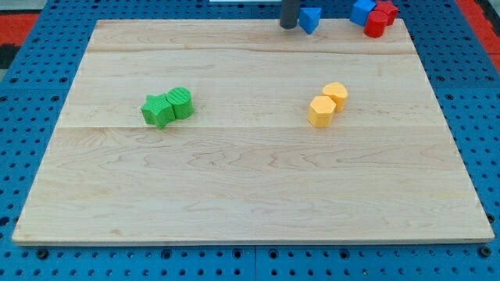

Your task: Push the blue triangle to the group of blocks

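Observation:
The blue triangle [311, 19] lies at the view's top edge of the wooden board [250, 187], right of centre. My tip [289, 25] stands just to its left, touching or nearly touching it. A group of blocks sits at the top right corner: a blue block [361, 11], a red cylinder [375, 24] and a red block [386, 10], close together. The triangle is a short gap left of that group.
A green star [158, 110] and a green cylinder [180, 102] touch each other at the view's left of centre. Two yellow blocks [321, 111] [336, 95] touch each other right of centre. A blue pegboard [469, 94] surrounds the board.

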{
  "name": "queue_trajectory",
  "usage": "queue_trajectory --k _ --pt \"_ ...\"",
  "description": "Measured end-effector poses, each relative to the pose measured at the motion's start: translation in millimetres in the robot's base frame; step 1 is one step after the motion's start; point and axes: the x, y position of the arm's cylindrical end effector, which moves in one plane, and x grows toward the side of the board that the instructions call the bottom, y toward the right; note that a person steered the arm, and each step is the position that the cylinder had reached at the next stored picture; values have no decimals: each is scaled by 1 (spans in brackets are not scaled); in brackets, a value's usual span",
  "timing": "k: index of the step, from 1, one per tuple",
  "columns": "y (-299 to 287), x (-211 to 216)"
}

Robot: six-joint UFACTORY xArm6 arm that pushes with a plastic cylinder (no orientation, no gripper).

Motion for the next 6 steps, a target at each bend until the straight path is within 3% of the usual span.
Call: queue_trajectory --k 2,5,6 --pt "-7 -7" --pt "105 -8" --pt "112 -7"
